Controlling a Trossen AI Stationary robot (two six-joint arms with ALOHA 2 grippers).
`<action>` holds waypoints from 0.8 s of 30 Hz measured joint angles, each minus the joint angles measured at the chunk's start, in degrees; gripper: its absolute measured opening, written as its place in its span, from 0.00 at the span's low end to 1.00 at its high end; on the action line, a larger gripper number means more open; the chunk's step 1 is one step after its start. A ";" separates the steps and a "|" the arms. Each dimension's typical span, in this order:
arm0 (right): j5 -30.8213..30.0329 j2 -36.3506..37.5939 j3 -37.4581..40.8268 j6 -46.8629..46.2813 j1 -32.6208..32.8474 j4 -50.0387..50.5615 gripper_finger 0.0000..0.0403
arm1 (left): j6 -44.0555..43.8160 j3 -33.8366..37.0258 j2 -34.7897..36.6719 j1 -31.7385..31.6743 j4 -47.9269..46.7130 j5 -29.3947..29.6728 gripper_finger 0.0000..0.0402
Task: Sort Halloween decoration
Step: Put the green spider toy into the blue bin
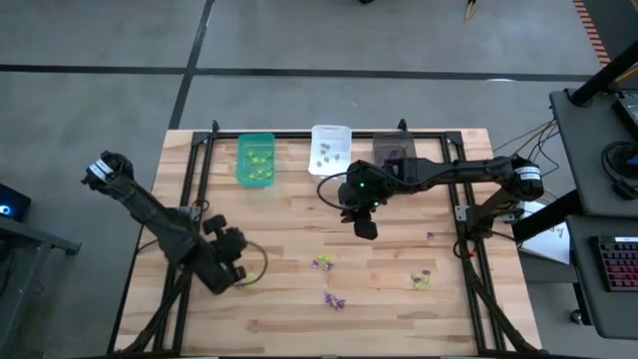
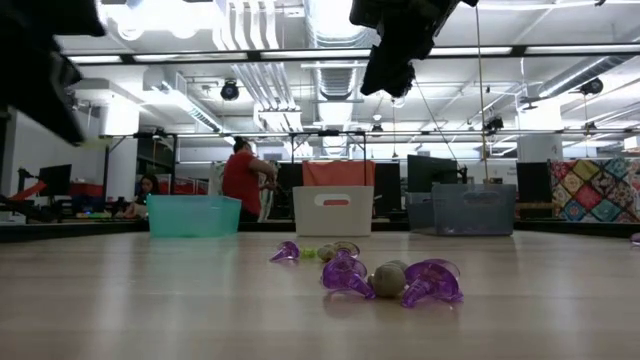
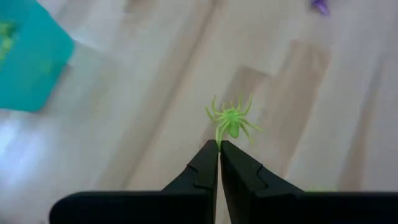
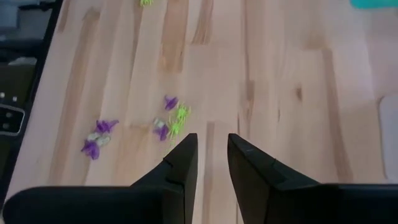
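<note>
So, the left gripper (image 3: 219, 146) has its fingers pressed together on one leg of a yellow-green spider (image 3: 231, 119), and the spider just dangles off the tips with the table well underneath it. In the high view that gripper (image 1: 239, 271) sits at the near left part of the table (image 1: 299, 249), and the green bin (image 1: 255, 160) is at the far edge, further out from the arm's base and a little to the right. That's the relation that matters imo: the bin already has yellow-green stuff in it, so the carry looks like a reach forward toward the far edge. The wrist view shows a teal corner of that bin (image 3: 28, 59) off to the side, well apart from the spider.

The right gripper (image 4: 208, 149) has its fingers nearly closed, most likely on something small. It hangs up over the middle of the table, just in front of the white bin (image 1: 330, 148) and the dark grey bin (image 1: 392, 152).

Most of the leftover trinkets are somewhat nearer to it than to the left arm: a mixed purple and yellow-green clump (image 4: 171, 119), a purple clump (image 4: 98, 138) with a greyish bit in it, and another yellow-green one (image 1: 422, 280) near the right side. The low view shows the purple pieces (image 2: 390, 278) lying flat on the wood, no obvious long axis to line up with.
</note>
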State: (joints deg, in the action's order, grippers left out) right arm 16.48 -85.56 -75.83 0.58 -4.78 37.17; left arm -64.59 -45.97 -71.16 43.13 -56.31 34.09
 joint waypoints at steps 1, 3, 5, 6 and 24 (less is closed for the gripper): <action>-0.01 0.00 0.00 -0.04 0.23 0.70 0.20 | 1.82 -0.32 0.00 -1.86 0.00 0.03 0.00; -0.01 0.00 0.01 -0.11 0.80 2.19 0.20 | 5.69 -0.84 0.02 -5.81 -0.04 0.09 0.00; 0.00 0.00 0.02 -0.77 1.47 3.78 0.20 | 10.22 -1.17 0.02 -10.00 -0.02 0.11 0.00; 0.01 0.00 0.02 -1.12 1.78 4.43 0.20 | 12.30 -1.26 0.01 -12.23 -0.02 0.11 0.00; -0.04 0.07 0.92 -9.02 9.68 11.99 0.20 | 43.74 -2.04 1.70 -55.49 6.40 -4.03 0.00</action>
State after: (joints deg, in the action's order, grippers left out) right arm 16.45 -85.49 -74.91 -8.44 4.89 49.17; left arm -20.86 -48.01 -69.46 -12.36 -49.91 30.05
